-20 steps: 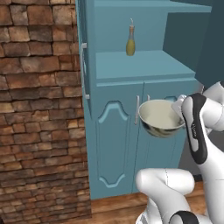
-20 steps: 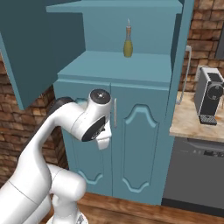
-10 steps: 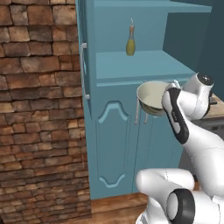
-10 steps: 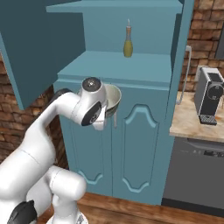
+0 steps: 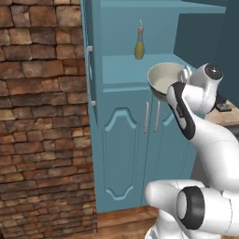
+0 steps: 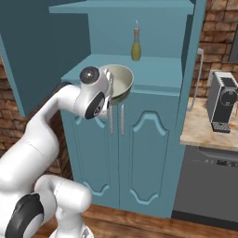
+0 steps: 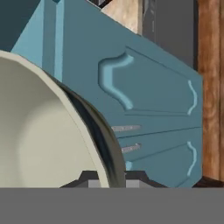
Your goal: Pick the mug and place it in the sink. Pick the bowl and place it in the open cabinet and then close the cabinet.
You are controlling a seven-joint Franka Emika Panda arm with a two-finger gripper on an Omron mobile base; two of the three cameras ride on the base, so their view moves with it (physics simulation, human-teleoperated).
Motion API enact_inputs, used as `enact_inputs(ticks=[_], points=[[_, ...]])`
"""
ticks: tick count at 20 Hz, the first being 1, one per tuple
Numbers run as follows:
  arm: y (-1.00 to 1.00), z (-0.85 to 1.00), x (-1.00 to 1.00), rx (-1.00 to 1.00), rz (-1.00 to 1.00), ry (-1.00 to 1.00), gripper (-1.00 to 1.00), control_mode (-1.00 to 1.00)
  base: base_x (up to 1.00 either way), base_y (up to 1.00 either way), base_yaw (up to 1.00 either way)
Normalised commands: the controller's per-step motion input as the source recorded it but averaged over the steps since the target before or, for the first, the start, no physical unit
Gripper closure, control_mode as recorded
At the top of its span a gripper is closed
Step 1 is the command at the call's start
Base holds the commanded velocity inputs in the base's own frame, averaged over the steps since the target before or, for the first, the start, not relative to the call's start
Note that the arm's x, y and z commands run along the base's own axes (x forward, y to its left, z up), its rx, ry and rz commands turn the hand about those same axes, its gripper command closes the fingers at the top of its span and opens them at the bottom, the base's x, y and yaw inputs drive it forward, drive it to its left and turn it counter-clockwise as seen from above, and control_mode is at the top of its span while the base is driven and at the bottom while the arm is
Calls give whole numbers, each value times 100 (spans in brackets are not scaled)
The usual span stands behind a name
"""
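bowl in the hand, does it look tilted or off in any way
Not really: the bowl is close to upright, its cream inside facing up, pinched by its rim in the hand at the cabinet shelf's front edge. It looks empty and undamaged.

No readable text anywhere, no label legible on the slim bottle (image 5: 139,45) standing on the cabinet (image 5: 122,154) shelf, no brand or marking readable on the coffee machine (image 6: 222,103) on the counter (image 6: 204,133) — nothing printed on doors, brick, or robot.

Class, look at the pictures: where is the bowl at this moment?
The bowl is held up by the claw at the front edge of the open cabinet's shelf, below and just beside the yellow-green bottle.
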Motion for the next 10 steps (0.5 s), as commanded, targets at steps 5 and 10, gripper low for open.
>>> enact_inputs(ticks=[5, 10], points=[[-2, 37, 24, 3, 0, -17, 100, -100, 0, 0, 0], [0, 1, 72, 0, 0, 13, 100, -100, 0, 0, 0]])
